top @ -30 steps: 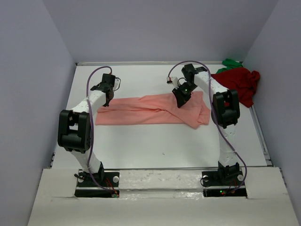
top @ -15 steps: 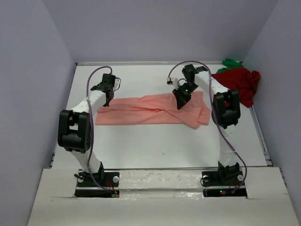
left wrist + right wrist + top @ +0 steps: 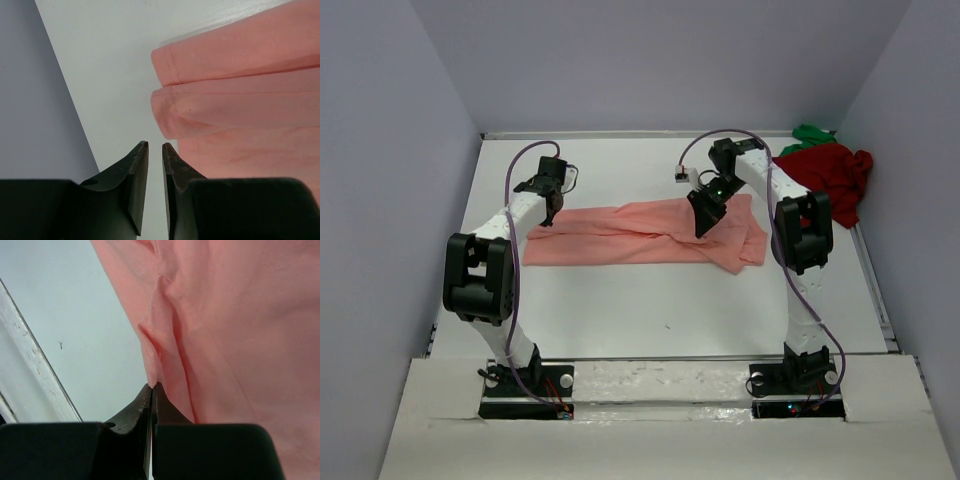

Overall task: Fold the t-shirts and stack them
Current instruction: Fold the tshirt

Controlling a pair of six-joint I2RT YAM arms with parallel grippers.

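Because the right gripper [image 3: 151, 386] has its jaws pressed fully together on only a thin pinched ridge at the edge of the salmon-pink t-shirt [image 3: 620, 235], that sliver could slip free on a lift, or only the top layer might rise and spoil the fold. The left gripper [image 3: 155, 145] stands a narrow slit apart with nothing between its jaws, just beside the shirt's folded corner, so that end may drag. The shirt lies stretched across mid-table, with the dark red t-shirt [image 3: 830, 175] heaped at far right. Since a second ago the right wrist has dipped slightly, and the cloth looks unmoved.
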